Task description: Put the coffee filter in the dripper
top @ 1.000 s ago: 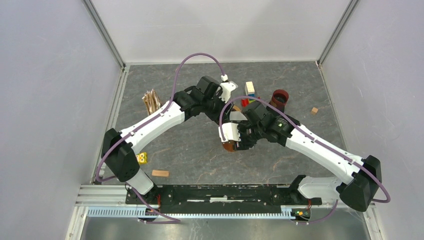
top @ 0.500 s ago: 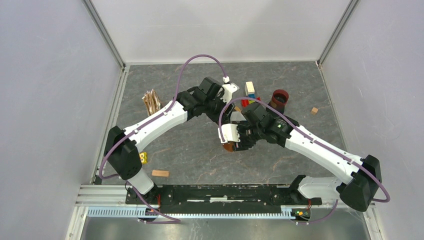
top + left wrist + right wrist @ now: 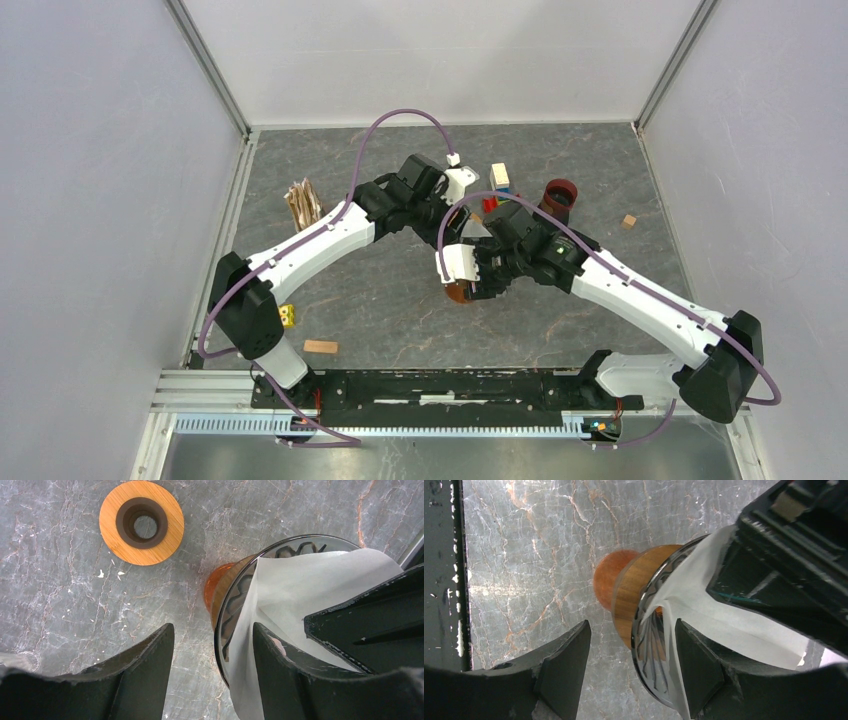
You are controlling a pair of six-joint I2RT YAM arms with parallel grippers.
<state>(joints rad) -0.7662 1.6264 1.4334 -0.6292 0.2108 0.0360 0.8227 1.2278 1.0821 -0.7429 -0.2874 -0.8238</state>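
Dripper [image 3: 234, 600] looks glossy glass, coffee filter [image 3: 310, 590] matt paper, table [image 3: 75, 605] polished stone

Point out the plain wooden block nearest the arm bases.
The flat oblong block near the left arm's base; the small cube lies far off, by the right wall.

**Top external view.** Illumination is bright, even and diffuse, coming from overhead. The enclosure walls [image 3: 100, 220] render near white. The arms cast soft shadows on the table [image 3: 380, 310], darkest directly beneath them. Focus is sharp across the frame.

**Left wrist view.** The table veining is crisp. The coffee filter [image 3: 310, 590] is close to overexposed and shows little texture. The glass rim of the dripper [image 3: 235, 595] carries dark reflections. The fingers [image 3: 145, 675] of the left gripper [image 3: 212, 627] are underexposed and soft at the bottom edge.

**Right wrist view.** Glare washes out the table towards the top edge. The dripper's orange base is blurred, and its glass rim shows mirror-like highlights. The fingers [image 3: 564, 665] of the right gripper [image 3: 631, 625] are dark and slightly out of focus.
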